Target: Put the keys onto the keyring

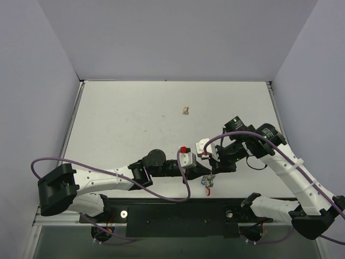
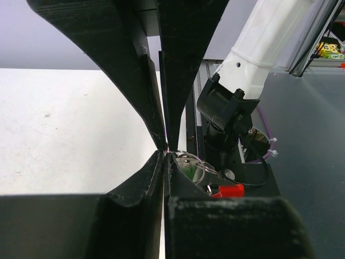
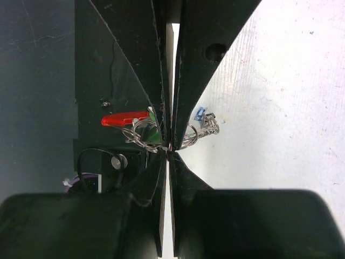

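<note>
The keys [image 1: 207, 182], a tiny silver bunch with red and blue bits, hang at the table's near edge where both grippers meet. My left gripper [image 1: 202, 170] reaches in from the left, and in its wrist view it [image 2: 166, 150] is shut with the wire keyring [image 2: 193, 162] and a red bit [image 2: 229, 190] showing right at its tips. My right gripper [image 1: 214, 171] comes down from the right. In its wrist view it [image 3: 170, 147] is shut on the keyring [image 3: 188, 135], with a red bit [image 3: 125, 119] to the left and a blue bit [image 3: 200, 113] to the right.
A small tan lump [image 1: 185, 111] lies alone towards the far middle of the white table [image 1: 135, 124]. The black base rail [image 1: 178, 211] runs just below the keys. The right arm's black link [image 2: 226, 108] stands close behind the left fingers.
</note>
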